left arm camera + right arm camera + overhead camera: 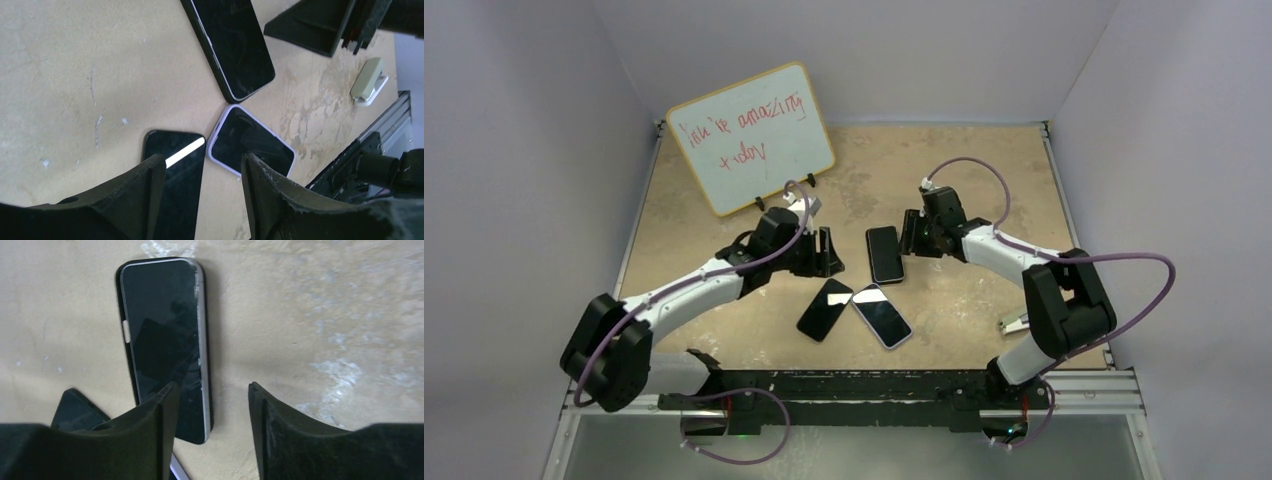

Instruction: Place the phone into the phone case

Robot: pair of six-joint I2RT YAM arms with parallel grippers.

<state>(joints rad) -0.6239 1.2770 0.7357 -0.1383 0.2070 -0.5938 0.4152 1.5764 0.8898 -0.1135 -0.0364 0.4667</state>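
The whiteboard [752,137], just behind the left gripper [825,252], had red writing on it. It said "You're amazing today". Nothing else could be read.

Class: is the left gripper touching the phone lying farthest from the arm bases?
Apart. The top view shows bare tabletop between the left gripper and that farthest phone.

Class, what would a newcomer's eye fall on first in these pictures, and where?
Three phones lie fanned at mid-table: a cased phone, a lilac-rimmed phone and a glossy phone. The left gripper and right gripper flank them, both open. A whiteboard with red writing stands at back left.
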